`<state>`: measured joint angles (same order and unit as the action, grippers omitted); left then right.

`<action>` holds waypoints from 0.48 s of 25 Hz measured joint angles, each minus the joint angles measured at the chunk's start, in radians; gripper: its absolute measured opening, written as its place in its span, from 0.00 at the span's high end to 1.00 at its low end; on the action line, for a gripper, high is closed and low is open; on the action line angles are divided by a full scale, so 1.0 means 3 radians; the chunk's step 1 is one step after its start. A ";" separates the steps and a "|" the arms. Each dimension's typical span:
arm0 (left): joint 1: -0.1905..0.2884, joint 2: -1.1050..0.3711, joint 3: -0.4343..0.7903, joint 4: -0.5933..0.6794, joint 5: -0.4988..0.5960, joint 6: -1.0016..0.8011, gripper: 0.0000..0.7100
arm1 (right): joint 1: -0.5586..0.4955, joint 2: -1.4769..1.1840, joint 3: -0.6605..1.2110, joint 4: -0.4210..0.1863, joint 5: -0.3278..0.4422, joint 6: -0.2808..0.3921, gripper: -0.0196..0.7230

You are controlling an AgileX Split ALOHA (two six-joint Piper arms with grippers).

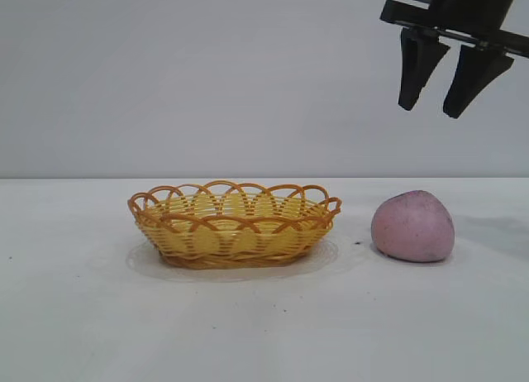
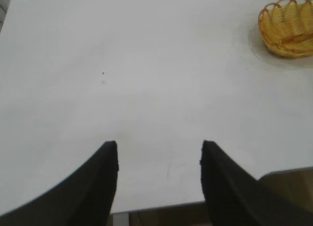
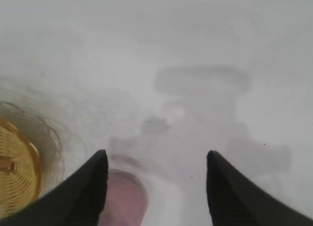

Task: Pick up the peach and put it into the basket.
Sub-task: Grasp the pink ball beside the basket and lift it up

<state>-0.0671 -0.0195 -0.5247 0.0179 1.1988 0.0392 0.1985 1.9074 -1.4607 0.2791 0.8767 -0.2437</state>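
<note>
The pink-mauve peach (image 1: 413, 226) rests on the white table, to the right of the yellow woven basket (image 1: 234, 222). My right gripper (image 1: 434, 109) hangs open and empty high above the peach, slightly to its right. In the right wrist view the peach (image 3: 126, 199) shows below, beside one of the fingers (image 3: 88, 192), with the basket (image 3: 17, 167) at the edge. My left gripper (image 2: 159, 147) is open and empty over bare table near the table's edge, far from the basket (image 2: 288, 26). It is out of the exterior view.
The white table (image 1: 83, 316) spreads around the basket and peach. A pale wall stands behind. The table's edge (image 2: 161, 206) shows under the left gripper. Shadows of the right arm lie on the table (image 3: 205, 99).
</note>
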 joint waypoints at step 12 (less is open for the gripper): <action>0.0000 0.0000 0.0135 0.0081 -0.0246 0.0024 0.53 | 0.0000 0.0000 0.0000 -0.0005 -0.0047 0.0000 0.41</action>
<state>-0.0671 -0.0195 -0.4843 0.0421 1.1250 0.0464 0.1985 1.9074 -1.4607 0.2775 0.8627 -0.2437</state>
